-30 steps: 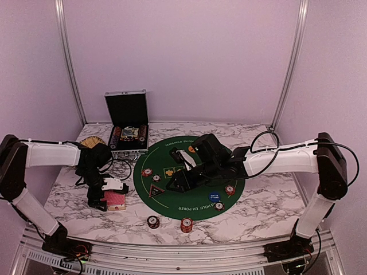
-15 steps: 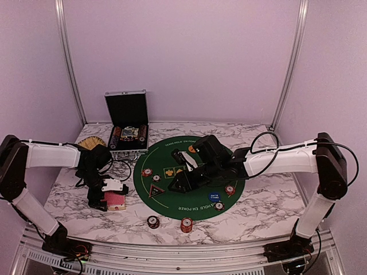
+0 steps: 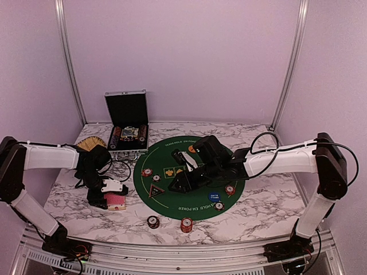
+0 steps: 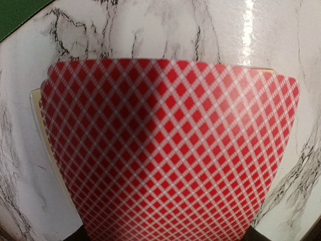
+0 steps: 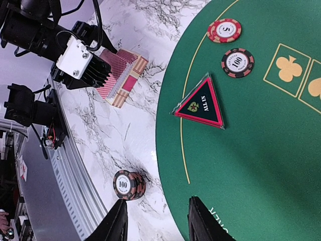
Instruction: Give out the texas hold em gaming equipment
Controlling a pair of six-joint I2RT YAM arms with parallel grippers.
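My left gripper [image 3: 110,193] is down on the deck of red-backed playing cards [image 3: 116,200] on the marble left of the mat, closing on the top card [image 4: 165,150]. That card bows up and fills the left wrist view, hiding the fingers. My right gripper [image 5: 158,223] hangs open and empty over the near-left edge of the green felt mat [image 5: 261,150]. A dark stack of poker chips [image 5: 129,185] stands just left of it on the marble. The triangular black marker [image 5: 200,103] and two chips [image 5: 237,62] lie on the mat beyond it.
The open silver case [image 3: 127,123] with more chips stands at the back left, a round straw disc [image 3: 90,143] beside it. A red chip stack [image 3: 186,224] sits near the front edge. Blue [image 3: 215,196] and orange [image 3: 191,149] buttons lie on the mat.
My left gripper's jaws have started closing on the top card of the deck. The right arm has barely shifted above the mat.
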